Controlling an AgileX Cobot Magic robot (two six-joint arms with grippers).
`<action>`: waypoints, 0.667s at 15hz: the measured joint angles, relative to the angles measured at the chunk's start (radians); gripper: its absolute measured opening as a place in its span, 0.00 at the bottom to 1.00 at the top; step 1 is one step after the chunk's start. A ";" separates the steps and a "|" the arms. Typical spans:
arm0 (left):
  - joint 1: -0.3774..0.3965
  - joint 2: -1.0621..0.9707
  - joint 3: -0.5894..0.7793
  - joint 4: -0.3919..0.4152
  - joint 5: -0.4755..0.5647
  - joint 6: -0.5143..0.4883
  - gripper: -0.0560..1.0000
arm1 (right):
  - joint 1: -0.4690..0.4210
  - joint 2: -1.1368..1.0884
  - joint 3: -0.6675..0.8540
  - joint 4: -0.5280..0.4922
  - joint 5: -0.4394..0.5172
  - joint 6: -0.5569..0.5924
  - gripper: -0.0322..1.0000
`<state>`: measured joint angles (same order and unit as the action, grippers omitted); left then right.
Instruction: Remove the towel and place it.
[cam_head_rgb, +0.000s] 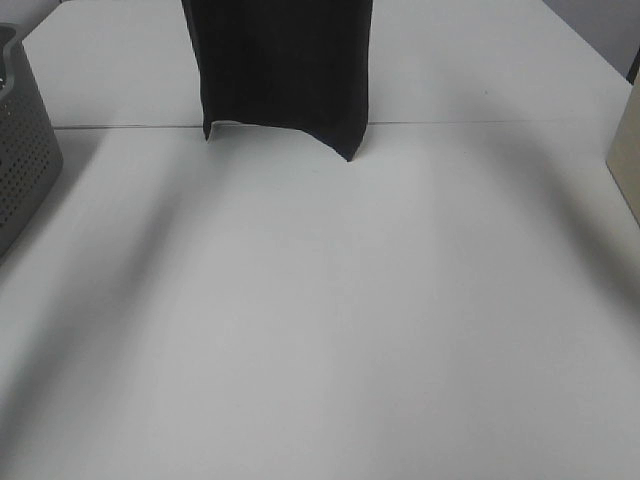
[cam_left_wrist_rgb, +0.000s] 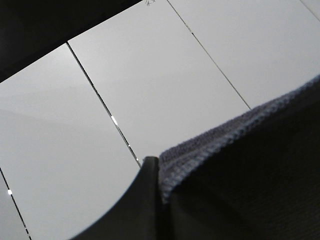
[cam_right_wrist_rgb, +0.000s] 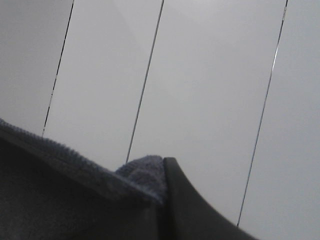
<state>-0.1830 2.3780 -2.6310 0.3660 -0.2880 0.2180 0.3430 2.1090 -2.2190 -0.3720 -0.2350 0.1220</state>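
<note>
Left gripper (cam_left_wrist_rgb: 159, 175) and right gripper (cam_right_wrist_rgb: 162, 180) each pinch the dark towel (cam_head_rgb: 285, 70), hanging above the far edge of the bench (cam_head_rgb: 320, 330); move them level and apart so it lowers flat.

No text, label, brand, number or sign is readable anywhere.

Partly seen items
Upper part of towel (cam_head_rgb: 285, 70) cut off by top edge; basket (cam_head_rgb: 25, 150) cropped at left edge.
</note>
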 joint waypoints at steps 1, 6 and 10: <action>0.000 0.000 0.000 0.000 0.000 0.000 0.06 | 0.000 0.000 0.000 -0.010 0.001 -0.003 0.04; 0.000 0.002 0.000 -0.002 -0.010 0.000 0.06 | -0.036 0.000 0.000 -0.022 0.018 -0.083 0.04; -0.004 0.034 -0.003 0.000 -0.049 0.002 0.06 | -0.054 0.000 0.000 -0.023 0.018 -0.086 0.04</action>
<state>-0.1870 2.4120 -2.6340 0.3660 -0.3370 0.2200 0.2890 2.1090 -2.2190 -0.3950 -0.2170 0.0360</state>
